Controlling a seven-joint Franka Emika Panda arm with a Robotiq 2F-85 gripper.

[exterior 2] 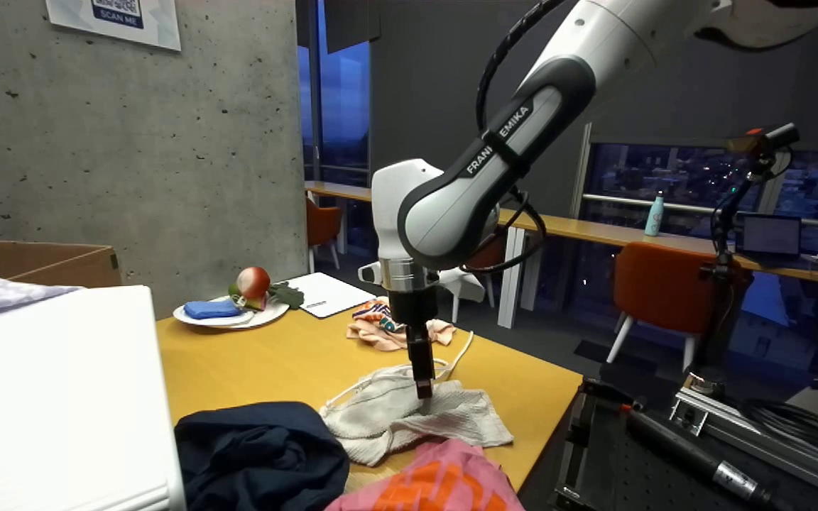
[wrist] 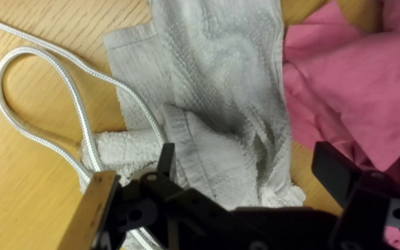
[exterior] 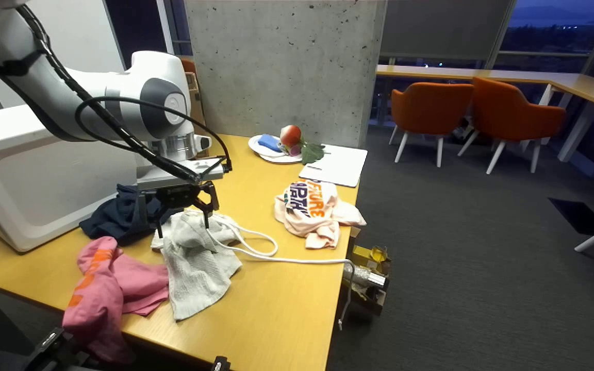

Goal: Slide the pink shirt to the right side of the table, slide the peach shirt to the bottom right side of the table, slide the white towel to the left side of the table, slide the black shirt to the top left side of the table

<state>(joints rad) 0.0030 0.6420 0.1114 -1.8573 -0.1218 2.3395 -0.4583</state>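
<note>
2 fingers (wrist: pixel 332 170) of the pincer (exterior: pixel 183 230) stand wide apart over the white towel (exterior: pixel 196 281); whether they touch it, I cannot tell. The pink shirt (exterior: pixel 137 281) and the dark shirt (exterior: pixel 121 216) lie near the pincer; the peach shirt (exterior: pixel 302 222) is well apart from it.

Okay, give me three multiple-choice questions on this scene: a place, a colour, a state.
1. Where does the white cord hang? A: off the table; B: inside the white bin; C: off the plate.
2. What colour is the print on the pink shirt? A: green; B: black; C: orange.
3. How is the gripper? A: shut on the pink shirt; B: open; C: shut, empty.

1 A, its end drops past the edge in an exterior view; 2 C, orange shows in both exterior views; 3 B, the fingers stand apart in the wrist view.
</note>
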